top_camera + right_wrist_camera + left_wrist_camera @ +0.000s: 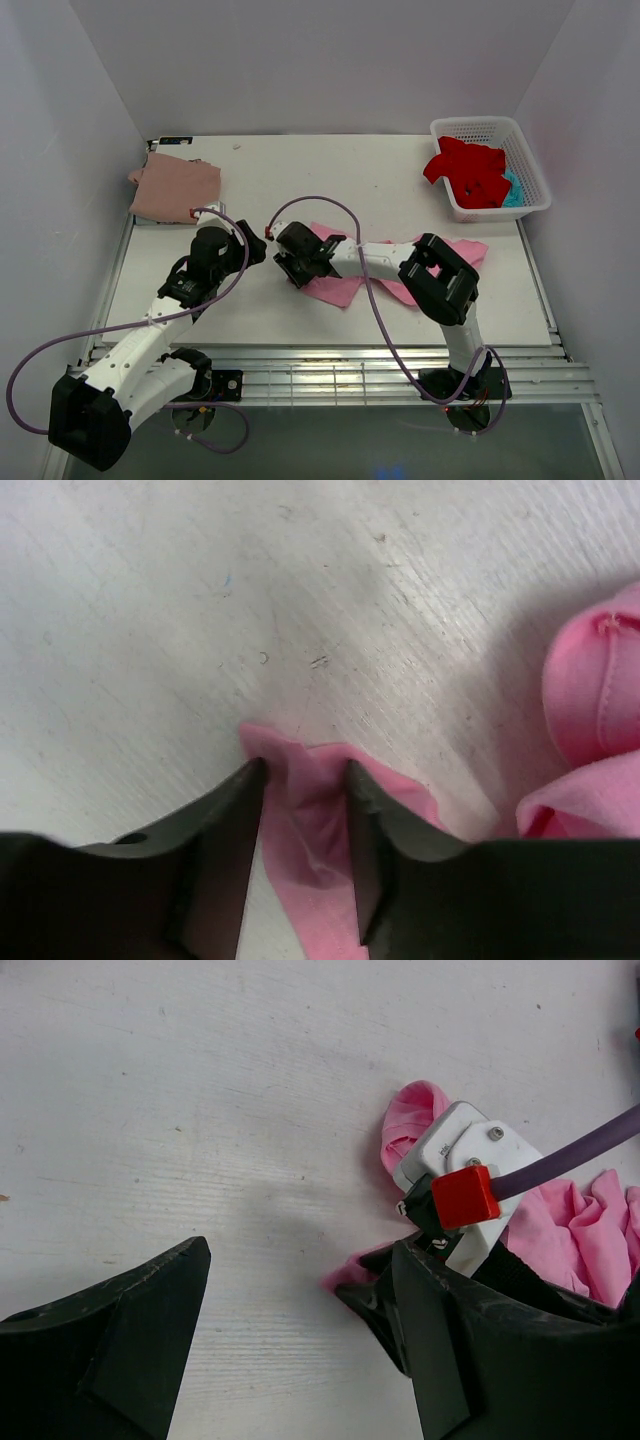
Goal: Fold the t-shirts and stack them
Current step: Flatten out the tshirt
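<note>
A bright pink t-shirt lies crumpled on the table's middle, reaching right under my right arm. My right gripper is at its left corner; in the right wrist view the jaws pinch a puckered fold of the pink cloth. My left gripper is open and empty just left of it, over bare table; the pink shirt lies beside its right finger. A dusty rose t-shirt lies folded at the back left. Red and teal shirts lie in the basket.
A white latticed basket stands at the back right corner of the table. My right gripper's white wrist and purple cable show close to the left gripper's right finger. White walls close in the sides.
</note>
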Motion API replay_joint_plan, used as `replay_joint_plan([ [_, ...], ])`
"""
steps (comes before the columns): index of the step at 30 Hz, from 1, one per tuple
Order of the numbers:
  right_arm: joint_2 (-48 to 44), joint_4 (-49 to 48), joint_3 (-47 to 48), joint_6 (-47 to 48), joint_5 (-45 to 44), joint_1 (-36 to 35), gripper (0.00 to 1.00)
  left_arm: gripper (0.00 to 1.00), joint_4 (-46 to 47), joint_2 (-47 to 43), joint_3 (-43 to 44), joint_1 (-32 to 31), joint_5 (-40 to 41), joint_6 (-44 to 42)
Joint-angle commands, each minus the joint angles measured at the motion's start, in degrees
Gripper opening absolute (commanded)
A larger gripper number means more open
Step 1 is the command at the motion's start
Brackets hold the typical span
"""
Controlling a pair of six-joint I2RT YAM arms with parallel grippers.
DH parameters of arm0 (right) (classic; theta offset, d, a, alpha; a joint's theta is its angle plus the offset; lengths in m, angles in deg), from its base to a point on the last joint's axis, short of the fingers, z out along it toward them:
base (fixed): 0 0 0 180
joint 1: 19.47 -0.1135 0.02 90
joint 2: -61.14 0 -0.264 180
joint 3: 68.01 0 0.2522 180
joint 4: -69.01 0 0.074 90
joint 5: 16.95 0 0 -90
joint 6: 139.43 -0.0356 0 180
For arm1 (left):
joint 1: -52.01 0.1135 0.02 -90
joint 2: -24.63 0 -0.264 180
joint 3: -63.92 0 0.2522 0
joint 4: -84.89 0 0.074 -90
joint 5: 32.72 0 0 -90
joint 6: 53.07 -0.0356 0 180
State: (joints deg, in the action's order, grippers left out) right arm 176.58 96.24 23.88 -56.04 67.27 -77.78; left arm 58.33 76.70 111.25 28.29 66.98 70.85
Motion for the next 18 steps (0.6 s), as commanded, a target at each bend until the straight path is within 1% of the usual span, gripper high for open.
replay_joint_plan([
  [1,0.2,1.3,-1.2,-1.5,1.6,-0.7,0.33,0.84,1.0,-0.7,-0.2,0.2,0.6,-0.2],
  [2,0.7,1.4,-1.0,-1.5,1.9,-0.7,0.24,0.84,1.0,-0.7,-0.2,0.2,0.9,-0.2],
  [3,1.6,1.5,-0.6,-1.5,2.3,-0.7,0.11,0.84,0.8,-0.8,-0.1,0.2,1.0,-0.2],
  [4,2.1,1.5,0.2,-1.5,2.3,-0.7,0.08,0.84,0.5,-0.8,-0.1,0.2,1.2,-0.1],
  [7,2.9,2.0,2.0,-1.7,-1.1,-0.8,0.08,0.84,-0.3,-1.7,0.1,0.2,2.9,0.3],
  [10,2.0,6.4,8.8,-0.7,-8.6,-0.6,0.08,0.84,-1.4,-4.2,0.0,0.2,5.9,1.1],
  [11,1.0,9.3,14.0,-0.2,-10.5,-0.2,0.08,0.84,-1.5,-5.0,-0.1,0.2,6.9,1.7],
  [12,0.6,10.9,17.1,0.5,-13.5,0.1,0.08,0.84,-2.0,-7.1,-0.2,0.2,8.8,1.9],
  [13,0.1,12.4,20.5,0.9,-14.7,0.8,0.08,0.84,-2.1,-8.1,-0.7,0.3,9.6,2.2],
  [14,-0.7,15.1,27.7,1.2,-15.4,1.3,0.08,0.85,-2.2,-9.2,-1.0,0.3,10.4,2.6],
  [17,0.3,19.0,41.3,3.9,-16.9,2.4,0.08,0.86,-2.8,-12.8,-1.7,0.3,12.3,3.2],
  [18,1.1,22.1,52.4,4.6,-17.9,2.6,0.08,0.86,-3.0,-13.8,-1.8,0.3,12.5,3.4],
])
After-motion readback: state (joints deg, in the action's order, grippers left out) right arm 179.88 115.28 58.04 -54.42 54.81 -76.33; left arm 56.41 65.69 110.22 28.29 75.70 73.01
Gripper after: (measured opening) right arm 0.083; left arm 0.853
